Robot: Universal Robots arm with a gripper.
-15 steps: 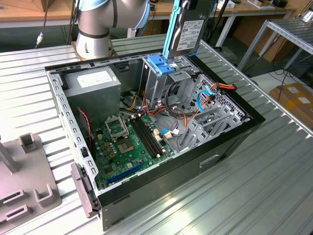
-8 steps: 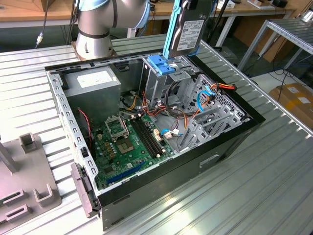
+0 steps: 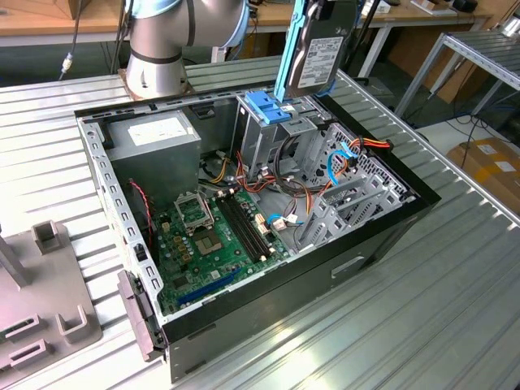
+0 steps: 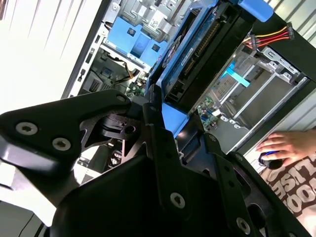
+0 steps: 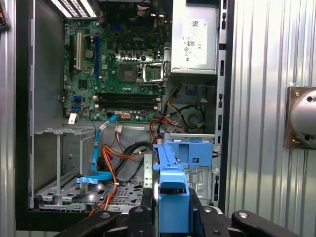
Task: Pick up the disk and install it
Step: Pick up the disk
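1. Exterior view: the blue-framed grey-metal disk (image 3: 319, 49) hangs upright over the open black computer case's (image 3: 390, 236) blue-topped drive cage (image 3: 264, 107)
2. Second wrist view: the black jaws clamp its blue frame; a person's hand (image 4: 289, 145) lies beside the case

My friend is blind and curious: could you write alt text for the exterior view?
The disk, in its blue bracket, is held upright above the blue-topped drive cage of an open computer case on a metal table; a robot arm stands behind.
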